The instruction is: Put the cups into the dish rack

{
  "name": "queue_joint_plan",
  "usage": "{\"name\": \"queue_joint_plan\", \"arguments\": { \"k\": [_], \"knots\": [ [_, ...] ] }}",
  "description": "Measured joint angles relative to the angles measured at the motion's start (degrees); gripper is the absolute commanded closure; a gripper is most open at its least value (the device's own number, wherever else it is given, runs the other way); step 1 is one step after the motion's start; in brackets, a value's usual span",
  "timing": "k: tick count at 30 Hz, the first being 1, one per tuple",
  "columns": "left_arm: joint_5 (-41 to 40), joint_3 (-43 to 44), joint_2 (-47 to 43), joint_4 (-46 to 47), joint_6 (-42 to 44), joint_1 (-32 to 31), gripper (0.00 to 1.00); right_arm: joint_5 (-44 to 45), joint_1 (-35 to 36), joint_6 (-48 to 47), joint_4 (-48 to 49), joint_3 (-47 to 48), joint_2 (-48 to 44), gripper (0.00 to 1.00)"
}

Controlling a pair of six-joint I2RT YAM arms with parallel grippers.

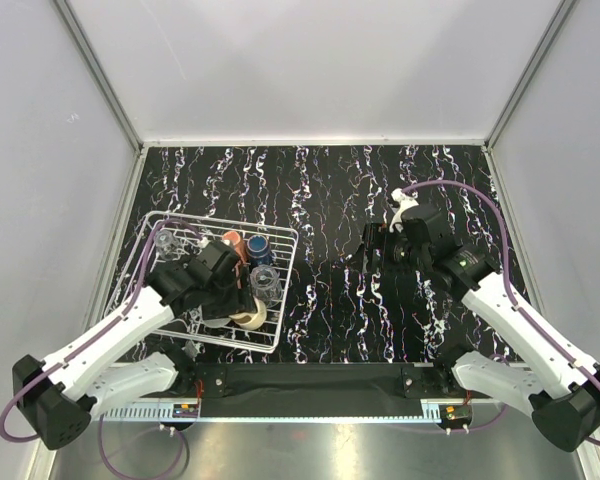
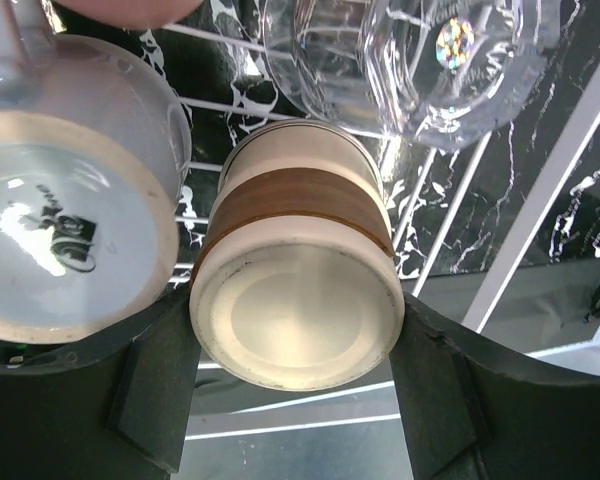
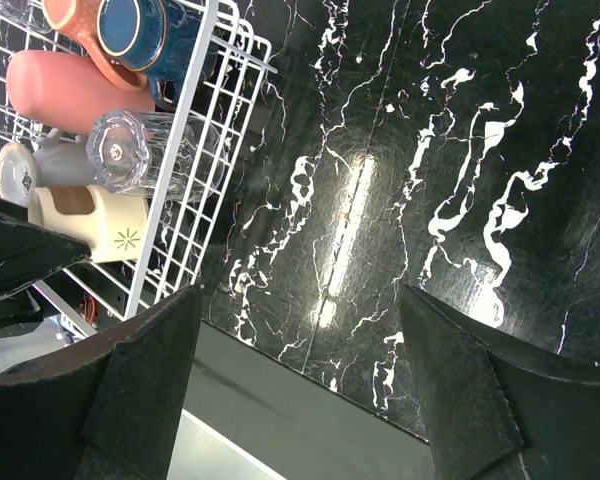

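Left tool [image 2: 295, 395] grips beige cup [image 2: 298, 300] in rack [image 1: 289, 285]

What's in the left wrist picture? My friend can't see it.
A beige cup with a brown band, base toward the camera, sits gripped between the black fingers of the left gripper. A pale blue-white mug is at its left and a clear glass above, all over the white dish rack.
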Motion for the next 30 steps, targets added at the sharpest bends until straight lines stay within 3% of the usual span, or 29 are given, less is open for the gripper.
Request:
{"name": "queue_joint_plan", "arguments": {
  "k": [11, 13, 17, 23, 26, 30],
  "knots": [
    [-3.6, 0.1, 8.5, 2.1, -2.0, -5.4, 0.98, 0.0, 0.0, 0.0, 0.1, -1.3, -0.6, 0.14],
    [-4.1, 0.2, 8.5, 2.0, -2.4, -5.7, 0.9, 0.0, 0.0, 0.0, 0.2, -1.3, -0.7, 0.14],
    [-4.5, 0.2, 8.4, 2.0, -3.5, -5.9, 0.62, 0.0, 0.0, 0.0, 0.2, -1.4, -0.8, 0.14],
    [-4.6, -0.1, 8.1, 2.1, -4.5, -5.9, 0.36, 0.0, 0.0, -0.1, 0.2, -1.4, -0.8, 0.14],
    [-4.6, -0.1, 8.1, 2.0, -4.7, -6.1, 0.08, 0.0, 0.0, -0.1, 0.2, -1.4, -0.8, 0.14],
    [-4.8, -0.1, 8.0, 1.3, -5.2, -6.6, 0.06, 0.0, 0.0, -0.2, 0.2, -1.4, -0.8, 0.14]
  ]
}}
